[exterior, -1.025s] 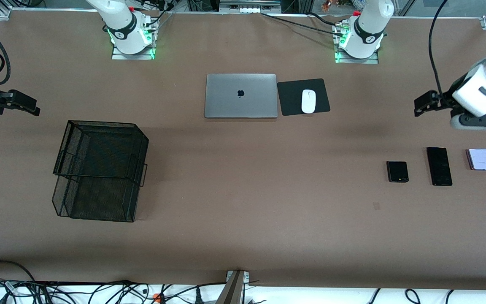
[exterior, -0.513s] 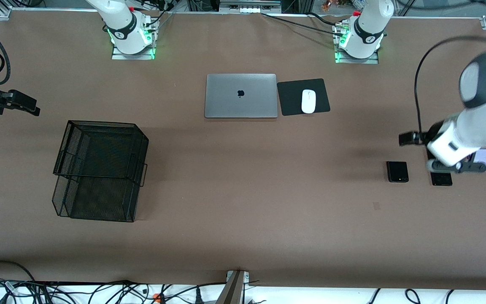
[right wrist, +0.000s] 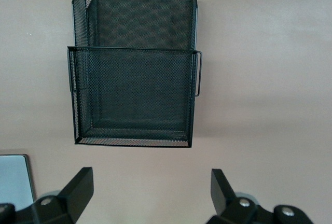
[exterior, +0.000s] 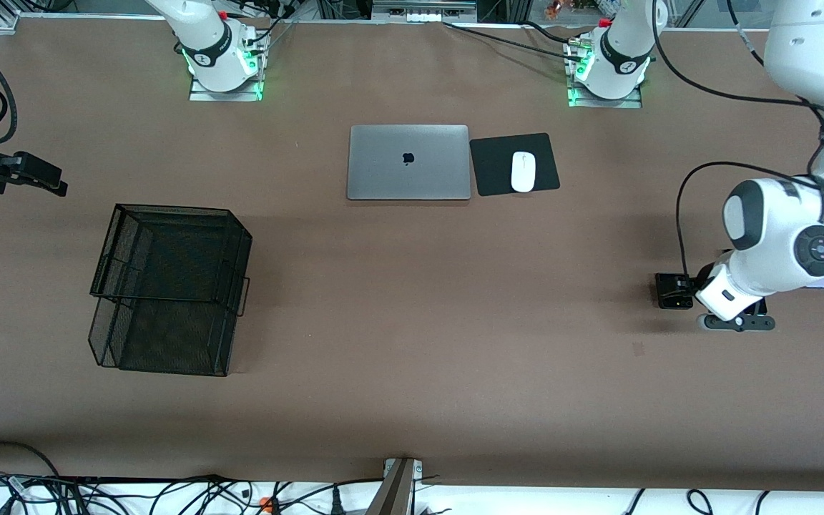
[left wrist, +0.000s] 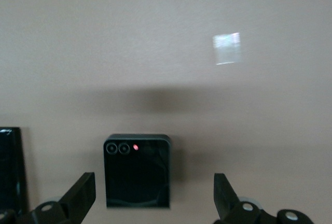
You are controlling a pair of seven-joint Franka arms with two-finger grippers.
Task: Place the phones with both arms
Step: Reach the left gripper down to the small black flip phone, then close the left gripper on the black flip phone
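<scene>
The black flip phone [left wrist: 137, 170] lies flat on the brown worktop [exterior: 412, 343] toward the left arm's end, two round lenses and a small red light along one edge of its glossy squarish face. A second ago it lay in plain sight with the slim black slab phone [left wrist: 10, 169] and the pale lavender flip phone [exterior: 822, 282] in a row beside it. Since then the left arm has swung down from above that row and now covers most of it in the front view. Only a corner of the lavender phone shows past the arm's wrist, and the slab phone shows only as a dark edge in the left wrist view.

The left claw [left wrist: 153, 198] hangs low over the black flip phone, its fingers spread wide to either side of the phone and holding nothing. The right claw [right wrist: 150, 195] waits above the right arm's end of the worktop, just as it did a second ago, fingers wide and empty, looking down on a black wire-mesh basket [exterior: 169, 286].

Farther from the front camera sit a closed silver laptop [exterior: 408, 162] and, just beside it, a white mouse [exterior: 523, 172] on a black pad [exterior: 491, 168]. Cables trail along the worktop's edges.
</scene>
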